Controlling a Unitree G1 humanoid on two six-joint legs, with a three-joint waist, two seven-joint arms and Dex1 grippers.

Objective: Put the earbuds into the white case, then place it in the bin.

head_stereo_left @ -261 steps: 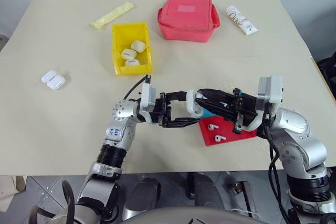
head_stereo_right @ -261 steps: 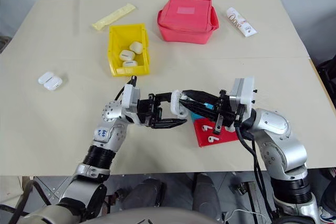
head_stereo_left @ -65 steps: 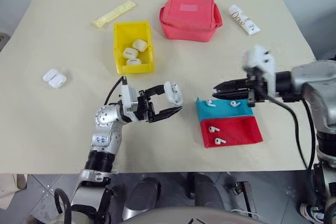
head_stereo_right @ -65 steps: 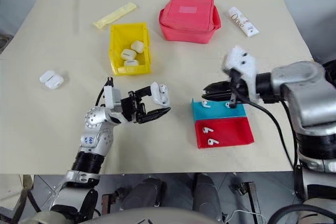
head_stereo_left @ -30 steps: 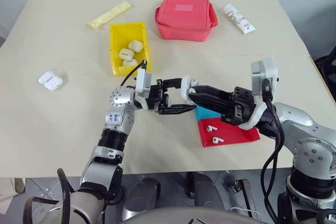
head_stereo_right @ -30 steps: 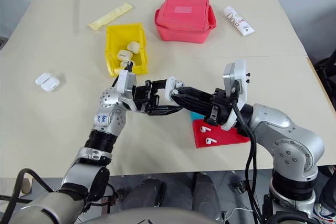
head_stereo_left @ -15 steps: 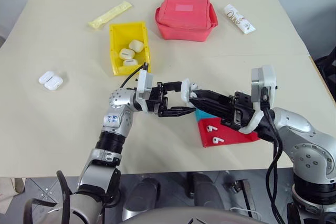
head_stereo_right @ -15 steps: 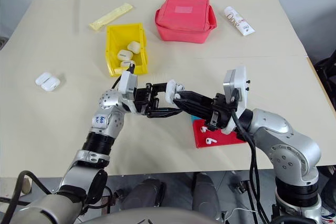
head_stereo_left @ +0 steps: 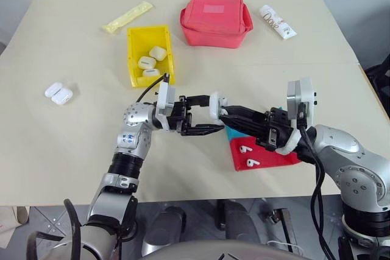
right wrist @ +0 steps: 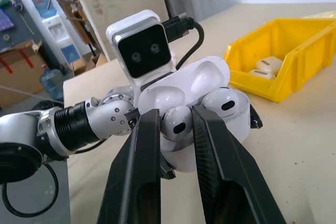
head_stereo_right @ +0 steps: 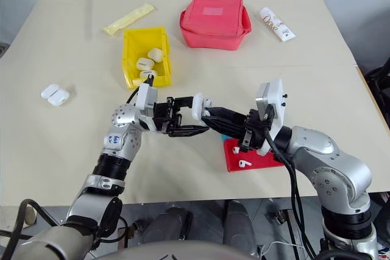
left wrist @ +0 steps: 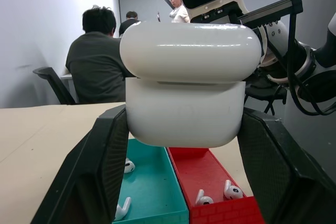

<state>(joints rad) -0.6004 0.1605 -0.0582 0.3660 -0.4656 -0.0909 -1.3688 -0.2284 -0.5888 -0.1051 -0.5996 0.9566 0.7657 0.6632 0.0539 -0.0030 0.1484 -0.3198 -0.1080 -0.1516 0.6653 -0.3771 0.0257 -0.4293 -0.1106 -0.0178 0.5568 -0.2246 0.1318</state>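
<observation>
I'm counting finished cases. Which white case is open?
The white case in the left gripper, lid up; the bin's three and the table's two are shut.

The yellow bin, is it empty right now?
No, the yellow bin already holds three small white cases lying inside it.

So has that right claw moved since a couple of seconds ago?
Hardly. The right gripper has stayed at the white case in the left gripper.
</observation>
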